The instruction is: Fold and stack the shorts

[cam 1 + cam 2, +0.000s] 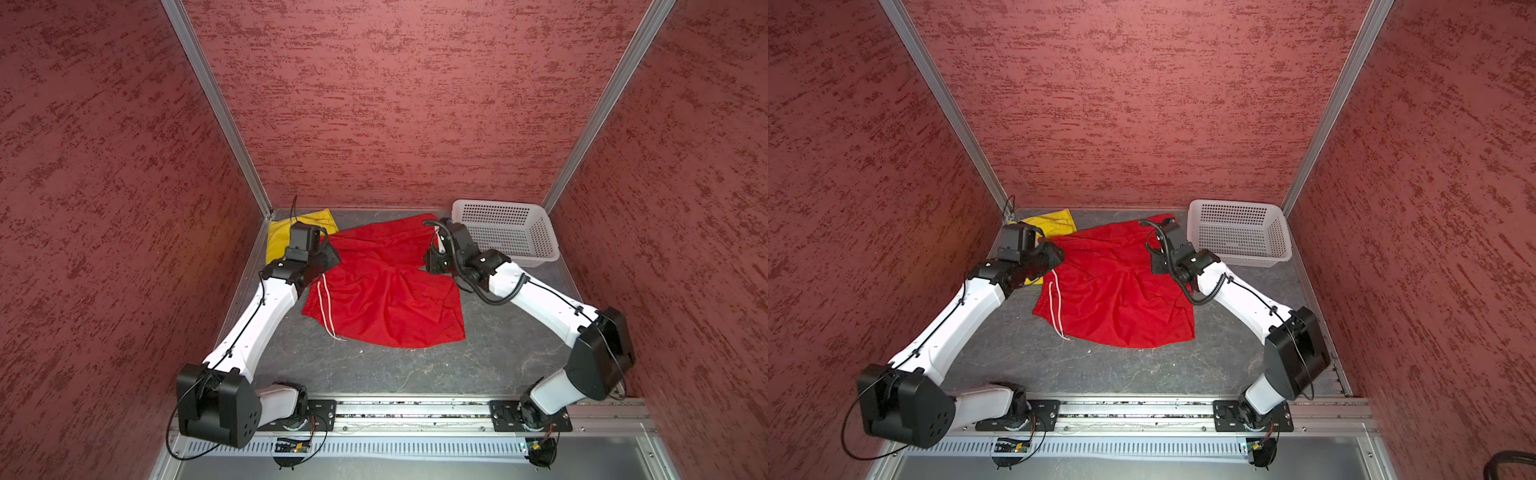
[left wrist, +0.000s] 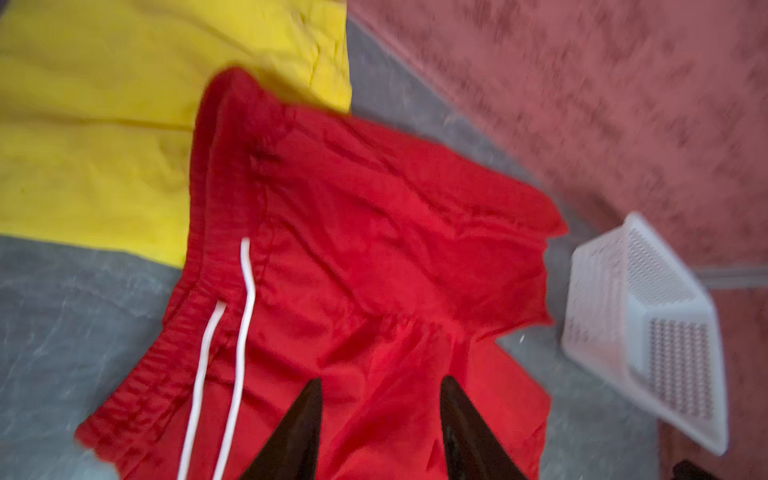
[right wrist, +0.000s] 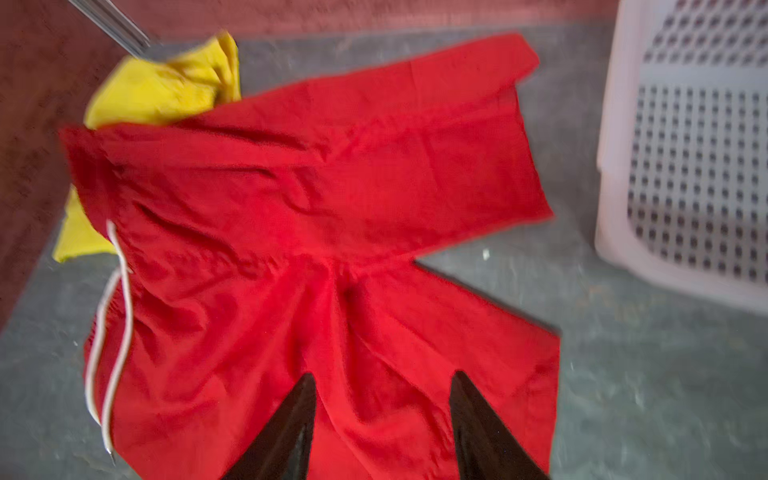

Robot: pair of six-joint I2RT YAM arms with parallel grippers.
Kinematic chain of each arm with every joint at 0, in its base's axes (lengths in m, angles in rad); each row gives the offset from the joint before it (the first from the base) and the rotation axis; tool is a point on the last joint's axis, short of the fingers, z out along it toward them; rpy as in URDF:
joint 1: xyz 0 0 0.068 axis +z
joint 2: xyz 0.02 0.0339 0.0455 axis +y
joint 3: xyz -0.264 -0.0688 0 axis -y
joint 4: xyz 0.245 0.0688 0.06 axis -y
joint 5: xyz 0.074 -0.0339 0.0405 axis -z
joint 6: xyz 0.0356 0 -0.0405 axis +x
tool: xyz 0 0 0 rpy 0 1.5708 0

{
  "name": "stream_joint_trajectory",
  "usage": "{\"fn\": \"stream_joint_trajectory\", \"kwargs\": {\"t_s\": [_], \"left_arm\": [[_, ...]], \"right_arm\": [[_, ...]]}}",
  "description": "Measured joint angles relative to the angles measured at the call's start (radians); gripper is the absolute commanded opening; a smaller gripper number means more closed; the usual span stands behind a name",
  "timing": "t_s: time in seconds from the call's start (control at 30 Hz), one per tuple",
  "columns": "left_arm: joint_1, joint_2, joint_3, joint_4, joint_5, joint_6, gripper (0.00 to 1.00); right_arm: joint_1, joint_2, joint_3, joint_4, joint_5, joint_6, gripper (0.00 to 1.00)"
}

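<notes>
The red shorts (image 1: 382,291) (image 1: 1113,291) lie spread and wrinkled on the grey table, waistband to the left and both legs pointing right. Their white drawstrings (image 1: 328,307) (image 2: 245,291) trail off the waistband. The waistband corner overlaps the yellow shorts (image 1: 282,237) (image 1: 1054,218), which lie flat in the back left corner. My left gripper (image 2: 381,380) hovers open over the red cloth (image 2: 374,232) near the waistband, holding nothing. My right gripper (image 3: 384,376) is open too, above the near leg of the red shorts (image 3: 332,187), its fingers empty.
A white perforated basket (image 1: 498,205) (image 1: 1237,205) stands empty at the back right, close behind the right wrist. Red textured walls close in the back and both sides. Bare grey table shows in front of the shorts.
</notes>
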State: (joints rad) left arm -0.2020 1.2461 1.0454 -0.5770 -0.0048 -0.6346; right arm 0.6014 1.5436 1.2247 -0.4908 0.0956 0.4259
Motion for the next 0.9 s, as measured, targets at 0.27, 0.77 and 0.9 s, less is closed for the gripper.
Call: {"fn": "stream_joint_trajectory", "kwargs": {"t_s": [0.27,0.77,0.9], "left_arm": [[-0.179,0.029,-0.245,0.016,-0.001,-0.084,0.27],[-0.225,0.16,-0.35,0.15,0.002,-0.155,0.24],[-0.225,0.183,-0.352,0.175,0.003,-0.155,0.24]], "right_arm": [[0.006,-0.107,-0.436,0.093,-0.107,0.192,0.53],[-0.031,0.051,-0.481,0.386,-0.274,0.377,0.52],[-0.038,0.053,-0.48,0.397,-0.276,0.39,0.55]]}}
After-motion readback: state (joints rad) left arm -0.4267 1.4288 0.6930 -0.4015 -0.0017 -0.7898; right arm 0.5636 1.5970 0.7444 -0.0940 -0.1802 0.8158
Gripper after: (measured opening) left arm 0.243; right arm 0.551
